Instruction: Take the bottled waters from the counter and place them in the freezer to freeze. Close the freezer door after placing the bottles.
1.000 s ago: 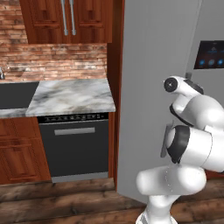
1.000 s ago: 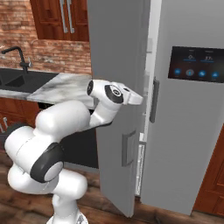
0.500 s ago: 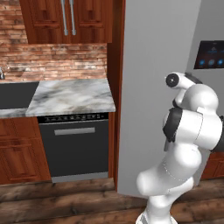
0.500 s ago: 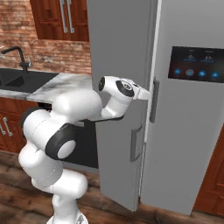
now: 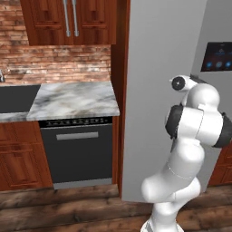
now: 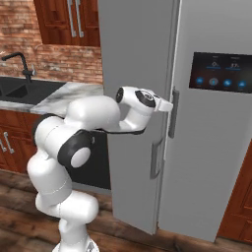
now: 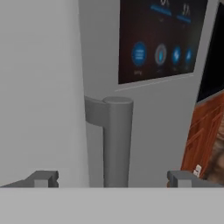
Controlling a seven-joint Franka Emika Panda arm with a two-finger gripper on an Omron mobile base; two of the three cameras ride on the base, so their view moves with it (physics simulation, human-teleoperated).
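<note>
Hand view: the tool (image 7: 111, 178) stands wide open with nothing in it, its two tips either side of a grey handle (image 7: 116, 144), which rises between them untouched. In the right base view the tool (image 6: 166, 105) sits at the seam where the freezer door (image 6: 135, 74) meets the dispenser door (image 6: 216, 123); the freezer door is nearly shut, slightly ajar at its lower edge. No bottles lie on the tabletop (image 5: 74, 99), so closing looks like the step in hand. To do it well, press flat and square on the panel near the handle side, pushing steadily until flush, and avoid snagging a finger behind the handle.
</note>
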